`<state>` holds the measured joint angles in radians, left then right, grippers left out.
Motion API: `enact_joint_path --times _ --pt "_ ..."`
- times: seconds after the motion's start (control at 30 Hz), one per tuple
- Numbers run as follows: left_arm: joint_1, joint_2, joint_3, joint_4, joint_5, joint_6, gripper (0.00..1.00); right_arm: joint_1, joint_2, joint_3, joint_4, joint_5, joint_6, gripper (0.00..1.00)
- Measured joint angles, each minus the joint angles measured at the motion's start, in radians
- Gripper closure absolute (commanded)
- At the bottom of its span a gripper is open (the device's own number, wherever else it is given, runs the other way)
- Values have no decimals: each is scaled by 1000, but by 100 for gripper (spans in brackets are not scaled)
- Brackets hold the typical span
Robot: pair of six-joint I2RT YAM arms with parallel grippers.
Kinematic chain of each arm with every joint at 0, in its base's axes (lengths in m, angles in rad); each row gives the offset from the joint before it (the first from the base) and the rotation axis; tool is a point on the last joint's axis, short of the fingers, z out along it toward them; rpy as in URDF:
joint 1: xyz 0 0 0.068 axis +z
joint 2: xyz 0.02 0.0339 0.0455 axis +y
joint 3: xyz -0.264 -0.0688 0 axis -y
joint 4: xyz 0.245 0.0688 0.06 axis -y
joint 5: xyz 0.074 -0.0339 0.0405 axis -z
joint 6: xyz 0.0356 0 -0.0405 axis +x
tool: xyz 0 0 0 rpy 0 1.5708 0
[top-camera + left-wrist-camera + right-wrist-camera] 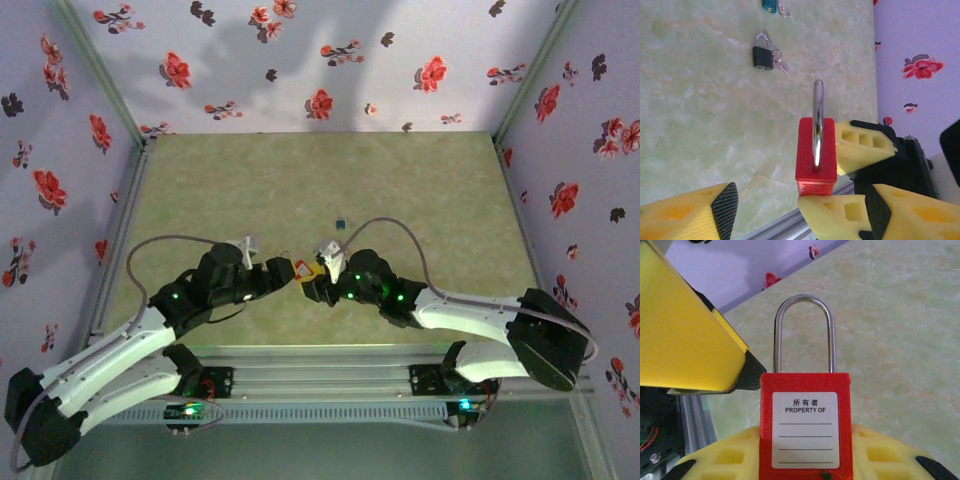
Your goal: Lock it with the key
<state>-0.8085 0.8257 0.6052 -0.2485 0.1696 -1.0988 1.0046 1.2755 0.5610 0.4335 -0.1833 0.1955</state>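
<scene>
My right gripper [805, 452] is shut on the red padlock [805, 430], whose white label faces its camera and whose steel shackle stands upright and closed. In the top view the right gripper [314, 276] holds the red padlock [300, 268] mid-table, well above the surface. My left gripper [807, 220] is open, its fingers [705, 215] wide on either side of the red padlock's [815, 150] lower end, with no pad touching it. A tiny black padlock, with silvery keys beside it, lies on the table beyond, well away from both grippers.
A similar tiny blue padlock [770, 5] lies farther out on the green table [700, 110]. Flowered walls close in the table on three sides. A metal rail [780, 225] runs along the near edge under the grippers.
</scene>
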Motion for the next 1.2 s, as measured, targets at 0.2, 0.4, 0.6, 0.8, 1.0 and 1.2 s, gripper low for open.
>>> enact_joint_path --times 0.2,0.4,0.6,0.8,1.0,1.2 --pt "0 21 7 2 8 0 38 14 7 0 0 3 -19 100" --pt "1 59 8 13 18 3 47 37 29 0 -5 4 -40 100" --pt "2 86 8 41 27 3 52 44 29 0 -5 7 -48 100" --pt "2 93 7 55 37 3 59 48 29 0 -4 22 -58 100" --pt "2 100 6 55 37 2 60 51 29 0 -4 27 -58 100" --pt "2 102 -1 65 44 2 61 57 30 0 -3 30 -58 100"
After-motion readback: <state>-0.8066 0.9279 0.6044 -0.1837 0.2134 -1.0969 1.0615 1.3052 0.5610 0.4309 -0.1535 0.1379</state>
